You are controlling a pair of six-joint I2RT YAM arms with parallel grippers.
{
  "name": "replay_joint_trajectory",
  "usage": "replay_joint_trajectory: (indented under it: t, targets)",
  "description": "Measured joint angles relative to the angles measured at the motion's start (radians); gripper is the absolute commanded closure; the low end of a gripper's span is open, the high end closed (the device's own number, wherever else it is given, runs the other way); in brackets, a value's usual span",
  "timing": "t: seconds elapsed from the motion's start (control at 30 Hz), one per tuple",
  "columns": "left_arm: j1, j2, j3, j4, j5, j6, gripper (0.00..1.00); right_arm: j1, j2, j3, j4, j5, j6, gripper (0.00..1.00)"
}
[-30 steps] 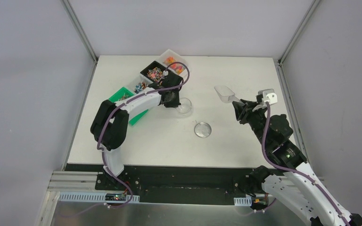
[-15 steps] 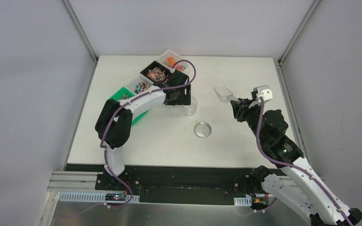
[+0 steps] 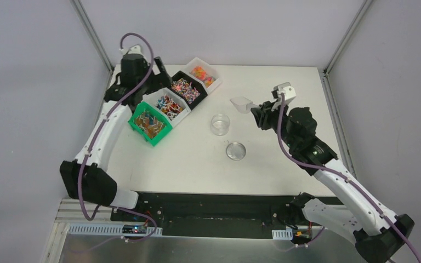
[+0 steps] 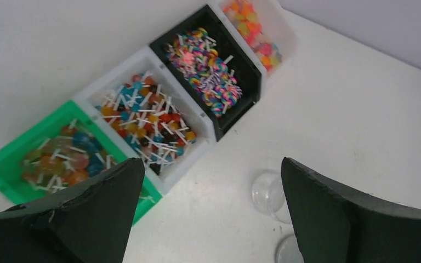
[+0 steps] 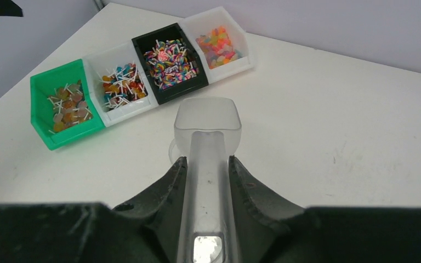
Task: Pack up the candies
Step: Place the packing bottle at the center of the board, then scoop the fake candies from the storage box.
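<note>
The candies [image 3: 167, 104] fill four bins in a diagonal row: green [image 4: 60, 161], white [image 4: 142, 112], black [image 4: 205, 71] and a far white one [image 4: 252, 27]. All four bins also show in the right wrist view, candies [image 5: 170, 57] inside. My left gripper [image 4: 211, 164] hangs open and holds nothing, above and behind the bins at the back left [image 3: 152, 82]. My right gripper [image 5: 207, 159] is shut on the handle of a clear plastic scoop [image 5: 208, 123]. The empty scoop [image 3: 242, 104] hovers just right of the clear jar [image 3: 220, 124].
The jar [image 4: 268, 192] stands upright and unlidded on the white table [image 3: 285, 82]. Its round lid [image 3: 235, 150] lies flat just in front of it. Grey walls close the table on the left, back and right.
My left gripper has opened, left the jar and swung to the back left, behind the bins. The right arm has carried the scoop leftwards, closer to the jar.
</note>
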Motion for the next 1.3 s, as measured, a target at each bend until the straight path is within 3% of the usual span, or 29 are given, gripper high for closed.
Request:
replay_joint_trajectory:
  t: [0.2, 0.37, 0.6, 1.0, 1.3]
  targets:
    - [0.185, -0.185, -0.154, 0.003, -0.003, 0.005, 0.08, 0.008, 0.195, 0.119, 0.017, -0.082, 0.007, 1.0]
    - [0.238, -0.291, -0.349, -0.004, -0.091, -0.078, 0.25, 0.08, 0.364, 0.255, 0.013, -0.097, -0.006, 1.0]
    - [0.412, -0.317, -0.515, -0.013, -0.142, -0.21, 0.27, 0.224, 0.615, 0.511, -0.058, -0.079, -0.092, 1.0]
    - [0.432, -0.231, -0.613, 0.031, -0.019, -0.25, 0.33, 0.322, 0.973, 0.87, -0.216, -0.01, -0.214, 1.0]
    - [0.439, -0.196, -0.624, 0.056, 0.053, -0.25, 0.41, 0.337, 1.131, 1.019, -0.256, 0.027, -0.277, 1.0]
